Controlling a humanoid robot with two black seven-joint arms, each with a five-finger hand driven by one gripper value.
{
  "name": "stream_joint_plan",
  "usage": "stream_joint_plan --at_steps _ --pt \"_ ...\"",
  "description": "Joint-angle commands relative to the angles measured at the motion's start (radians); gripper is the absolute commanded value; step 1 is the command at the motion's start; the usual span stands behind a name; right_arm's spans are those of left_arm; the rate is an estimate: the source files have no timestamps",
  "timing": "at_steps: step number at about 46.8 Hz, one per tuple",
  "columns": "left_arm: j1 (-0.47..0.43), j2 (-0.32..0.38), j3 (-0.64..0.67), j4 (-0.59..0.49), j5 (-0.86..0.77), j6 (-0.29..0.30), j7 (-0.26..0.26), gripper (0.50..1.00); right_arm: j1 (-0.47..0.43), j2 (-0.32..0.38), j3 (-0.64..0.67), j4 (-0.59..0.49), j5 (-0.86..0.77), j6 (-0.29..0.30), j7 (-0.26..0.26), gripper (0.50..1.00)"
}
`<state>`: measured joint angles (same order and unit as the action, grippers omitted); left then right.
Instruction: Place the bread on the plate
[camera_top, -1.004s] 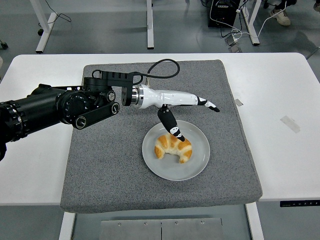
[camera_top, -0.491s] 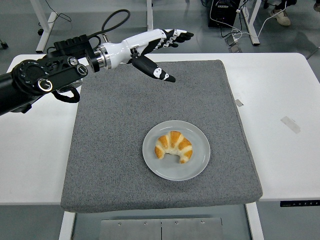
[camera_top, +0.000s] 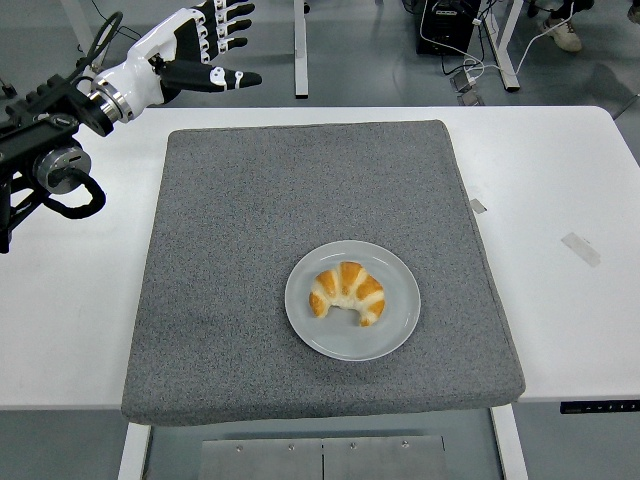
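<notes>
Toward the near half of the desk (camera_top: 560, 170), a little right of the middle of the grey mat (camera_top: 250, 260) that covers its centre, the plate (camera_top: 352, 299) is found, well inside the mat's near edge. On the plate the bread (camera_top: 346, 293) is seen, a croissant lying flat with its two tips pointed toward the near edge; it sits slightly left of the plate's middle and wholly within the rim. Nothing else is held by the plate, and no other container is visible.

The croissant is judged to be light, soft and flaky, so it would be crushed or shed crumbs under a hard squeeze. Were it to be taken up again, a gentle hold across the thick middle of the arch is advised, not at the thin tips, which could break off. The plate is judged stiff and smooth, so the bread might slide on it if nudged.

From how things lie, the placing is judged done.

Beyond the mat's far left corner, above the desk's far left edge, the left robot hand (camera_top: 195, 50) is raised, its fingers spread and nothing grasped. The right arm is not seen.
</notes>
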<state>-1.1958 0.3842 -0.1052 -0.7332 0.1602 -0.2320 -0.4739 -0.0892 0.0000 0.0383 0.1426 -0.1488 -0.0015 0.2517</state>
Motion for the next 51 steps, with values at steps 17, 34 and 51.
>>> stream_joint_plan --at_steps 17,34,51 --pt "0.246 -0.013 -0.340 -0.002 -0.123 0.010 0.104 0.975 0.000 0.000 0.002 0.005 0.000 0.002 0.000 1.000" --pt "0.400 -0.142 -0.637 0.000 -0.168 0.014 0.074 0.978 0.000 0.000 0.002 0.012 0.000 0.006 0.000 1.000" --pt "0.418 -0.197 -0.663 0.009 -0.168 0.053 0.060 0.978 -0.001 0.000 0.002 0.011 0.000 0.005 0.000 1.000"
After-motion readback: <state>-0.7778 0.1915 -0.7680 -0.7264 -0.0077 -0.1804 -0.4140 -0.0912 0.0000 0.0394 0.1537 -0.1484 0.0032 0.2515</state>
